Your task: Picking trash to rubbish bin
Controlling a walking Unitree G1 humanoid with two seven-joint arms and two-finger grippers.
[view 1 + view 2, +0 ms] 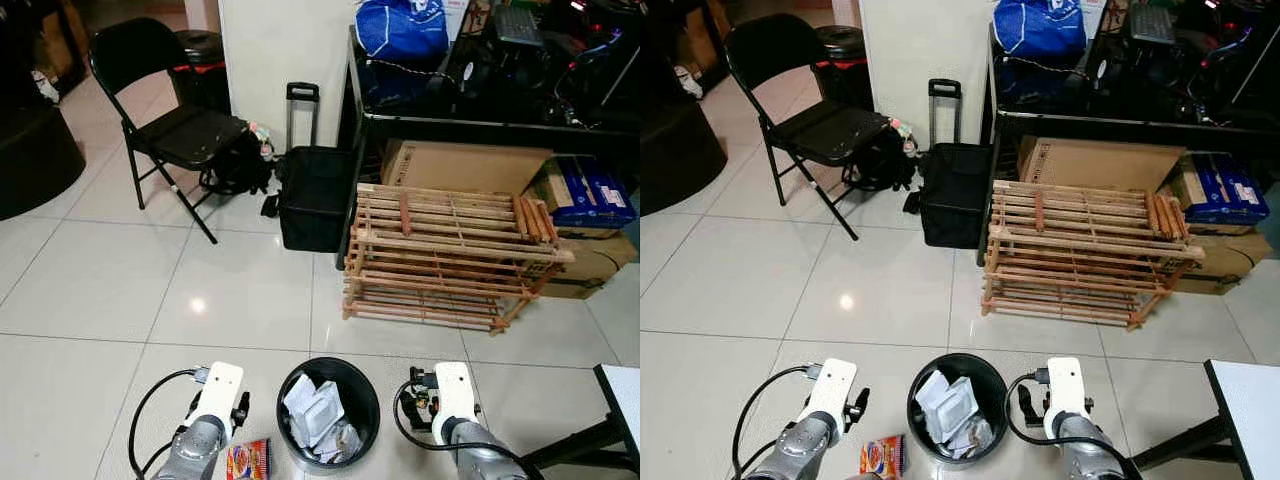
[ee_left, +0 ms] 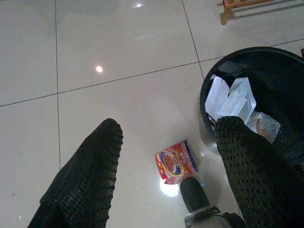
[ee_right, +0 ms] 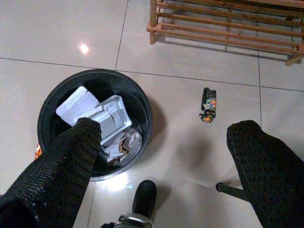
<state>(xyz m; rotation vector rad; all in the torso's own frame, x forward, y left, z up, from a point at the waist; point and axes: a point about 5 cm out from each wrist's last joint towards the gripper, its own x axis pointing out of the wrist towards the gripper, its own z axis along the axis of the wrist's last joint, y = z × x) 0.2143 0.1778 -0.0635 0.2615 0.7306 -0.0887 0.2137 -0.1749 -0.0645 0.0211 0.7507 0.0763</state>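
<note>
A round black rubbish bin (image 1: 328, 415) stands on the white tiled floor between my two arms, with white crumpled packaging inside. A red and orange snack wrapper (image 2: 175, 161) lies flat on the floor just left of the bin, below my left gripper (image 2: 168, 128), which hangs open and holds nothing. My right gripper (image 3: 166, 127) is also open and holds nothing, hovering over the floor beside the bin's right rim (image 3: 142, 102). A small dark wrapper (image 3: 208, 104) lies on the tiles to the right of the bin, toward the wooden rack.
A wooden slatted rack (image 1: 450, 255) lies ahead on the right, with cardboard boxes (image 1: 460, 165) behind it. A black trolley bag (image 1: 312, 195) and a black folding chair (image 1: 170, 120) stand farther back. A white table corner (image 1: 622, 395) with a black leg is at the right.
</note>
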